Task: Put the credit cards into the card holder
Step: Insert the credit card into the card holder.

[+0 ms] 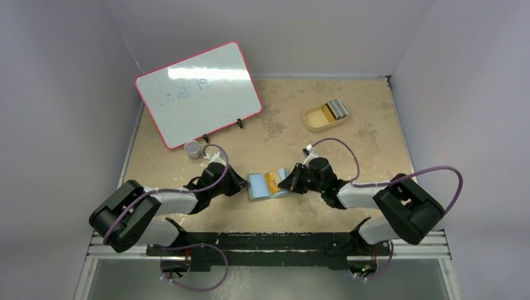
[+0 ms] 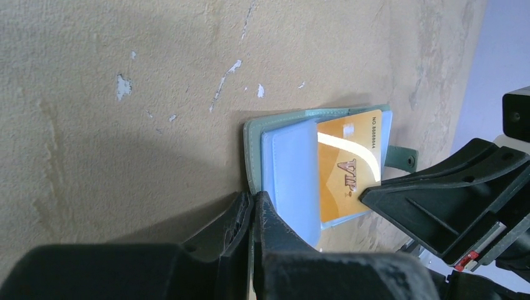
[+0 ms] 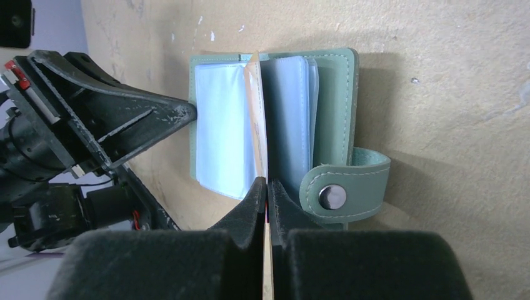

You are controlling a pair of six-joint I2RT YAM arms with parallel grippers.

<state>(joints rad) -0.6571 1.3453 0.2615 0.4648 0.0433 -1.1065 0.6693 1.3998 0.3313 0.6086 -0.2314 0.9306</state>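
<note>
Card holder: a grey-green card holder (image 3: 337, 112) lies open, pale blue pockets up, on the tan counter (image 1: 350, 156) between the two arms. Its snap strap sticks out on the right arm's side.
Gold card: a gold card (image 2: 347, 169) printed "VIP" sits partly between the blue pocket leaves, with one end sticking out toward the right arm.
Left hand: the left hand (image 2: 253, 203) has its fingers pressed together and seems to pinch the holder's edge on its own side.
Right hand: the right hand (image 3: 267, 187) has its fingers closed on the thin edge of the gold card, just beside the snap strap.
Tray: a tan tray (image 1: 312, 122) stands well apart at the far right and holds several grey and dark cards.
Background: a red-framed whiteboard (image 1: 199, 94) stands at the far left with a small jar (image 1: 193, 149) in front of it.
</note>
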